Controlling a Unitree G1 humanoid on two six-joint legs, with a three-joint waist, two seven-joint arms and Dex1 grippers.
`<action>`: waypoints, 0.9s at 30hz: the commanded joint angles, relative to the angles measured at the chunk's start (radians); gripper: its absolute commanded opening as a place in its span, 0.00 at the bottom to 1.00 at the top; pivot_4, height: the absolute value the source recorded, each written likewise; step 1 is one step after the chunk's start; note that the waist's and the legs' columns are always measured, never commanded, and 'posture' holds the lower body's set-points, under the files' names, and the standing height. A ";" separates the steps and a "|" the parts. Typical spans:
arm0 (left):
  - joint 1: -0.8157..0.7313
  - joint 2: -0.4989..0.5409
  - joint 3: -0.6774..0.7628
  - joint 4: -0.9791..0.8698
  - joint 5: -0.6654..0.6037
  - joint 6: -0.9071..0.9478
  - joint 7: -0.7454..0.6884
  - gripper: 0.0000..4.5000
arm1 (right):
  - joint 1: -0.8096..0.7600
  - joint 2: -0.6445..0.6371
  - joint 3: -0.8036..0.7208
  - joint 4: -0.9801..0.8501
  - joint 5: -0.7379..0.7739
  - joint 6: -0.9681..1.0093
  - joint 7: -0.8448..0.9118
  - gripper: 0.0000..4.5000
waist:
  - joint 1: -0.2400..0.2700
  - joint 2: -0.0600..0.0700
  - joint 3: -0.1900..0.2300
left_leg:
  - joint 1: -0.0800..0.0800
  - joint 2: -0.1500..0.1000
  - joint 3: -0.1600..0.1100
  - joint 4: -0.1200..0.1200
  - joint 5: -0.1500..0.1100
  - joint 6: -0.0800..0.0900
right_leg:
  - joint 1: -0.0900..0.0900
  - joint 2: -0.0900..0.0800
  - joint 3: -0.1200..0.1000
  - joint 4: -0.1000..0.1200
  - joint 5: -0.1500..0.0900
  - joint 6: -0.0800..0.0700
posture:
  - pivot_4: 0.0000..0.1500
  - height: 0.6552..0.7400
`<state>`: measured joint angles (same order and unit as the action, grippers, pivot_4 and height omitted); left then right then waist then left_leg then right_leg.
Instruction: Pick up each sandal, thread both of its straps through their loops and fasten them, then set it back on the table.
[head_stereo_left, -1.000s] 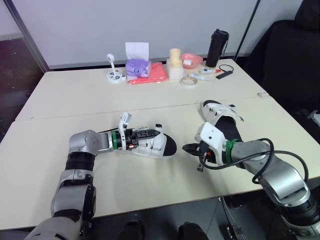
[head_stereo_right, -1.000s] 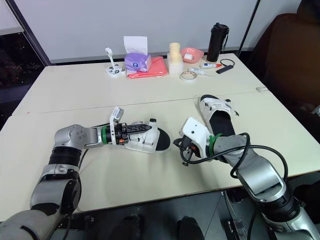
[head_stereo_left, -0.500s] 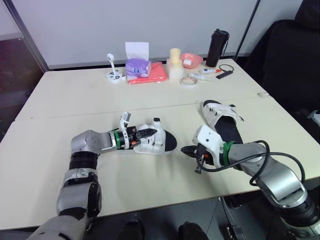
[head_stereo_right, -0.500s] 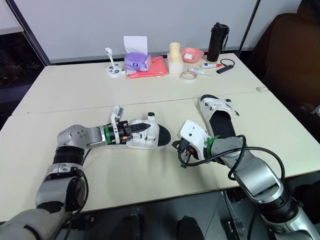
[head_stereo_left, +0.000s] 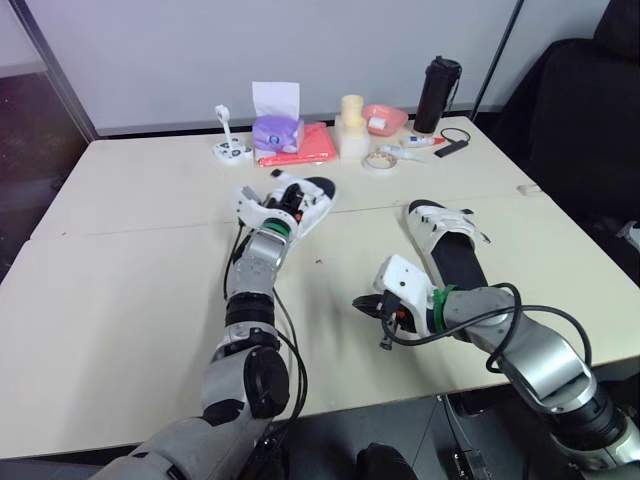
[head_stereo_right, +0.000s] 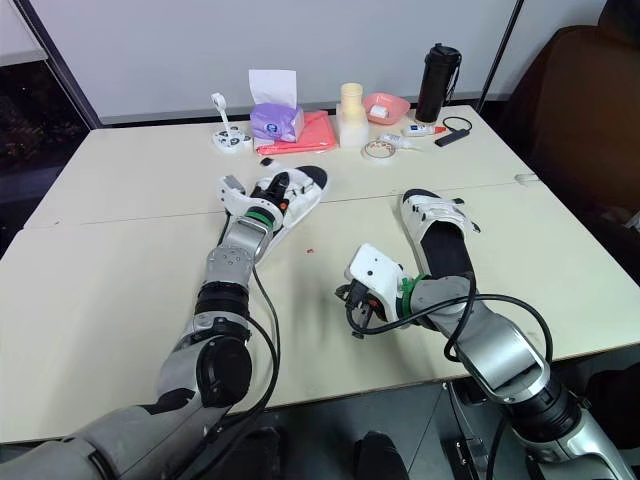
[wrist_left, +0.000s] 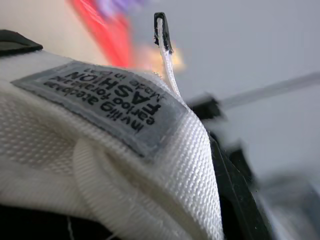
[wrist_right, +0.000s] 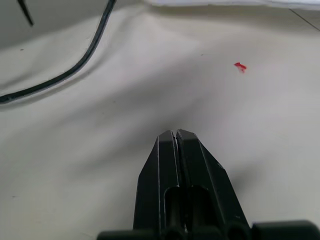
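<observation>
My left arm reaches far forward, and its gripper (head_stereo_left: 284, 201) is shut on a white sandal (head_stereo_left: 312, 192) with a black footbed, held near the table's middle seam. In the left wrist view the sandal's white mesh strap (wrist_left: 125, 165) with its grey label is very close, and a thin strap end (wrist_left: 165, 55) sticks up. A second white sandal (head_stereo_left: 452, 248) lies flat on the right side of the table. My right gripper (head_stereo_left: 361, 303) rests low over the table to the left of that sandal, its fingers (wrist_right: 190, 150) pressed together with nothing between them.
Along the far edge stand a purple tissue box (head_stereo_left: 275, 132), a red cloth (head_stereo_left: 308, 148), a cream container (head_stereo_left: 350, 125), a pink bowl (head_stereo_left: 383, 118), a tape roll (head_stereo_left: 378, 160) and a black bottle (head_stereo_left: 437, 92). A small red speck (wrist_right: 240, 66) lies on the table.
My left arm has swung the sandal from the near middle of the table out toward the far side, and the gripper closed on it. My right gripper slid slightly left.
</observation>
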<state>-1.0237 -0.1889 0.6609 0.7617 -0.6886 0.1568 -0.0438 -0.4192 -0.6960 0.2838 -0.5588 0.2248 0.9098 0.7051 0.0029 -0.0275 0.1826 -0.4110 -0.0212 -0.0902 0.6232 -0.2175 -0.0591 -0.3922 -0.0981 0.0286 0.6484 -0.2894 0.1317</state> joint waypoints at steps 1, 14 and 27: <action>-0.071 -0.028 -0.011 0.062 0.032 -0.173 0.101 0.00 | -0.016 0.002 0.002 -0.012 -0.006 -0.020 0.000 0.00 | 0.004 -0.001 0.000 | 0.000 0.000 0.000 0.000 0.000 0.000 | 0.000 0.000 0.000 0.000 0.000 0.000 | 1.00 1.00; -0.208 0.042 0.042 0.392 -0.015 -0.410 0.071 0.00 | -0.039 0.013 0.034 0.012 -0.023 -0.041 0.009 0.00 | 0.003 -0.002 0.001 | -0.006 -0.001 -0.001 0.004 0.000 0.000 | -0.002 0.000 -0.001 -0.001 0.001 0.003 | 1.00 1.00; -0.184 0.057 0.047 0.449 -0.018 -0.439 0.054 0.48 | -0.034 0.010 0.040 0.011 -0.029 -0.039 0.011 0.00 | 0.003 -0.002 0.001 | -0.006 -0.001 -0.001 0.005 0.000 0.000 | -0.002 0.000 -0.001 0.000 0.002 0.003 | 1.00 1.00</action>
<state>-1.1989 -0.1373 0.7087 1.2171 -0.7081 -0.2680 0.0232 -0.4408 -0.6870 0.3290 -0.5341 0.2001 0.8860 0.7135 0.0057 -0.0291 0.1836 -0.4171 -0.0222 -0.0910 0.6282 -0.2176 -0.0588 -0.3946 -0.0980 0.0274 0.6479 -0.2879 0.1344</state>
